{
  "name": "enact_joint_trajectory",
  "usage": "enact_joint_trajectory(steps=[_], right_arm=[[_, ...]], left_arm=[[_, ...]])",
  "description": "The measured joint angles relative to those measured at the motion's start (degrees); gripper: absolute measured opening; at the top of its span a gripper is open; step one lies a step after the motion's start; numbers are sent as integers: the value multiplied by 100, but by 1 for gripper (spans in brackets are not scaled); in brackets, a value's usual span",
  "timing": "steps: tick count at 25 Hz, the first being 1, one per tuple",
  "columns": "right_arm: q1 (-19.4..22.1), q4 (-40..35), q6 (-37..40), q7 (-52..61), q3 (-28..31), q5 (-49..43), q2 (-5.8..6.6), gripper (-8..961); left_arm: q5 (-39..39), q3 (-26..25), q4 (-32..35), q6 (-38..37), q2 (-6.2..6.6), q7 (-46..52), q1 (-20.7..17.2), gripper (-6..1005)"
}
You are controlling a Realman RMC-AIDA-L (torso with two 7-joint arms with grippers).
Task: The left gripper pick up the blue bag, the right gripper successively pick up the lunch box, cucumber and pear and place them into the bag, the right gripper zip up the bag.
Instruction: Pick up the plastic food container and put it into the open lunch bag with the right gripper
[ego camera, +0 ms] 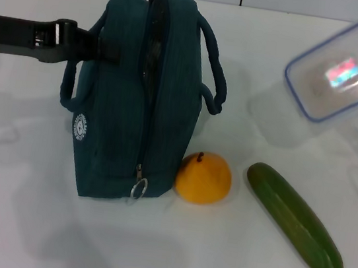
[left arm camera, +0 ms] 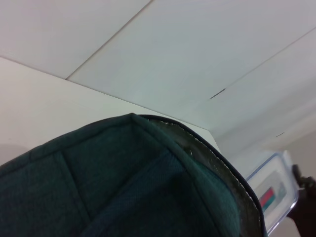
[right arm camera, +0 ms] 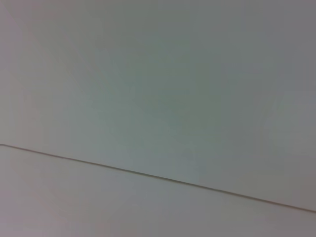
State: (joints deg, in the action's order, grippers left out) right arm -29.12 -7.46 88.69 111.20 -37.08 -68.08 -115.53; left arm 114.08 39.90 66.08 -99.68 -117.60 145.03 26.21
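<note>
**Inspector:** Report the left arm and what it has.

**Operator:** The left gripper (ego camera: 104,51) reaches in from my left and meets the blue bag (ego camera: 137,101) at its upper side, by the near handle. I judge it is closed on the fabric or strap there, holding the bag upright with its zipper mouth facing up. I keep it that way so the opening stays presented for loading. The bag's base seems to sit on the white table (ego camera: 20,218).

**Inspector:** And the lunch box?

**Operator:** The lunch box (ego camera: 344,70) is tilted and raised above the table at the far right, well apart from the bag. In the left wrist view I see a dark shape at its edge, probably the right gripper (left arm camera: 305,200), but I cannot tell how its fingers sit. The right wrist view shows only blank surface.

**Inspector:** Remaining items?

**Operator:** The pear (ego camera: 204,177) rests against the bag's lower right side near the zipper pull. The cucumber (ego camera: 295,221) lies diagonally just right of it, untouched.

**Inspector:** Stage?

**Operator:** First item in transit, I judge. The box must clear the handles to enter the narrow opening.
</note>
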Motion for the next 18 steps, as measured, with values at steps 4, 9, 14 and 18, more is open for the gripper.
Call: enact_joint_trajectory(steps=[4,9,14,18], right_arm=[[-193,10,161,161,0,143,-23,95],[-584,118,342,286,-5,329,-40,95],[-1057,256,422,343,-7,519,-60,95],[-1484,357,434,350,-4,600,-66,95]], left_arm=[[0,0,-10,-6,0,-17,14,51],[0,0,-16,-8,0,-30,51,51],[3,7,-18,-8,-6,-36,111,51],[12,106,-24,-6,-8,-42,173,51]])
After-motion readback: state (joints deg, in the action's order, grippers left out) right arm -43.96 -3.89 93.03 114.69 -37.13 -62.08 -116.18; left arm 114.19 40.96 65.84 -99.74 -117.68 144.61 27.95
